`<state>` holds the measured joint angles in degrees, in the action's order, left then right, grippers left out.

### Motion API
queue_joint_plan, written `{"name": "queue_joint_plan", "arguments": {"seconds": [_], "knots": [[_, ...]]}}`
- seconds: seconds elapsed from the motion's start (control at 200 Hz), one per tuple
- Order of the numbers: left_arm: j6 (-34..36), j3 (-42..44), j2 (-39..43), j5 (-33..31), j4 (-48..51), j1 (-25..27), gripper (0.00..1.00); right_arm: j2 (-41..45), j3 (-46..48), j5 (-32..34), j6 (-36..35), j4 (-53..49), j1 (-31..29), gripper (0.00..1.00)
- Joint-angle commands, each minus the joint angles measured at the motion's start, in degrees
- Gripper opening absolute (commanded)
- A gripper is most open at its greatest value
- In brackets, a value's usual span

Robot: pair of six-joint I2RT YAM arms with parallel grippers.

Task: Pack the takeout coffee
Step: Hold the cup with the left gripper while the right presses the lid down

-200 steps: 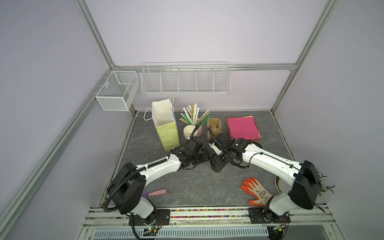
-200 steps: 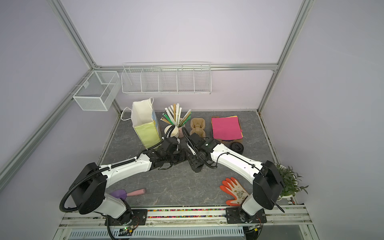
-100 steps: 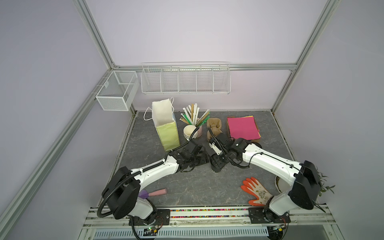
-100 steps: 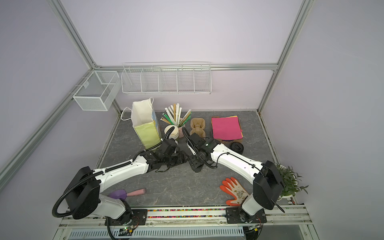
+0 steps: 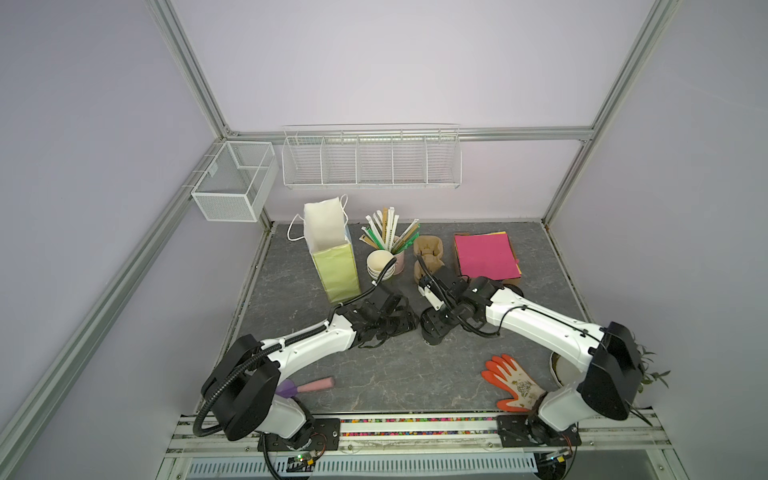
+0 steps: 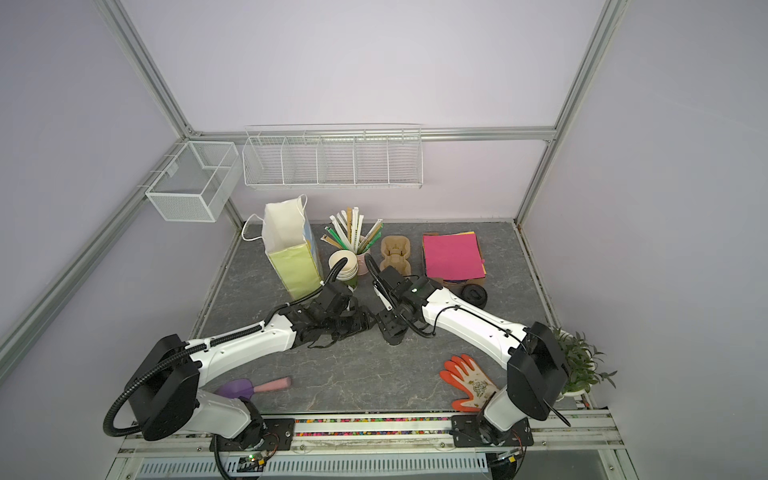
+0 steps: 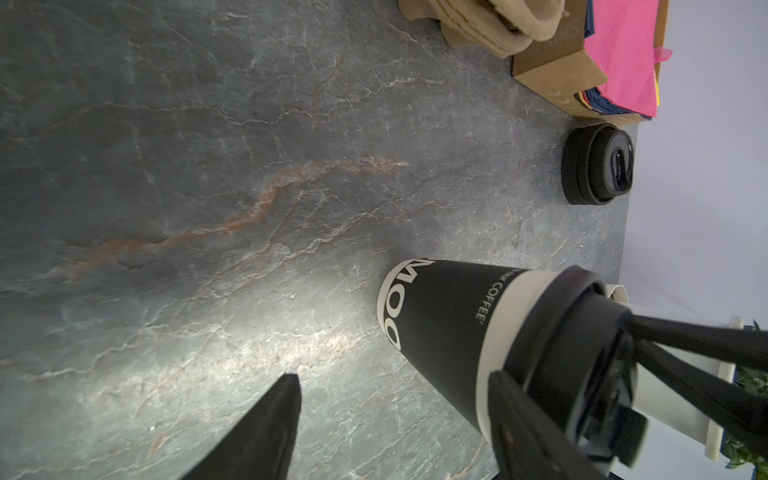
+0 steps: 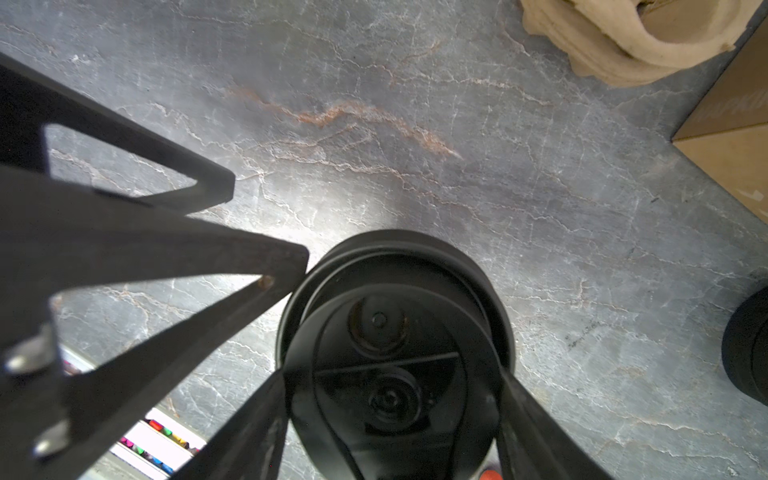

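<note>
The takeout coffee (image 5: 432, 337), a black cup with white lettering and a black lid, stands upright on the grey table near the middle in both top views (image 6: 393, 333). My right gripper (image 5: 434, 322) comes down on it from above. In the right wrist view its two fingers press against opposite sides of the lid (image 8: 395, 257), so the right gripper (image 8: 392, 386) is shut on it. My left gripper (image 5: 409, 326) lies low just left of the cup, open. In the left wrist view only bare table shows inside the left gripper (image 7: 392, 376), with the cup (image 7: 449, 324) beyond one finger (image 7: 519, 419).
Behind stand a green paper bag (image 5: 334, 266), stacked paper cups (image 5: 380, 266), a straw holder (image 5: 390, 237), pulp cup carriers (image 5: 428, 249) and pink napkins (image 5: 484, 253). Spare black lids (image 6: 473, 294) lie at the right. An orange glove (image 5: 513, 384) and a purple scoop (image 5: 303, 386) lie in front.
The left gripper has opened wider and moved slightly toward the front of the table. The right gripper and the cup have stayed where they were.
</note>
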<state>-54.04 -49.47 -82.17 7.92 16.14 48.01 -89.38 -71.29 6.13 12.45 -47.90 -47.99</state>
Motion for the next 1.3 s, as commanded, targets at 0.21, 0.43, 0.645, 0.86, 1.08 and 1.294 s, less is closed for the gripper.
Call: {"name": "queue_joint_plan", "arguments": {"seconds": [0.21, 0.43, 0.645, 0.86, 1.08, 1.294], "knots": [[-1.6, -0.1, 2.5, 1.3, -4.4, 0.1, 0.73, -4.0, 4.7, -8.7, 0.5, -8.8, -0.8, 0.74], [-1.2, -0.4, 0.4, 0.9, -2.8, 0.1, 0.70, -3.7, 4.9, -8.8, 0.5, -8.6, -0.8, 0.74], [-1.2, -0.4, -1.5, 0.7, -2.9, 0.1, 0.68, -3.9, 4.9, -9.0, 0.5, -8.7, -0.9, 0.74], [-1.2, 0.1, -3.6, 0.6, -3.1, 0.1, 0.66, -3.9, 5.2, -9.3, 0.5, -8.4, -1.0, 0.74], [-0.9, 0.1, -4.9, -1.1, -0.5, 0.2, 0.63, -4.0, 6.1, -9.9, 0.7, -7.8, -1.1, 0.74], [-0.9, 3.7, -5.3, -2.5, 0.2, 0.1, 0.59, -4.5, 7.6, -10.6, 1.1, -7.4, -1.1, 0.74]]}}
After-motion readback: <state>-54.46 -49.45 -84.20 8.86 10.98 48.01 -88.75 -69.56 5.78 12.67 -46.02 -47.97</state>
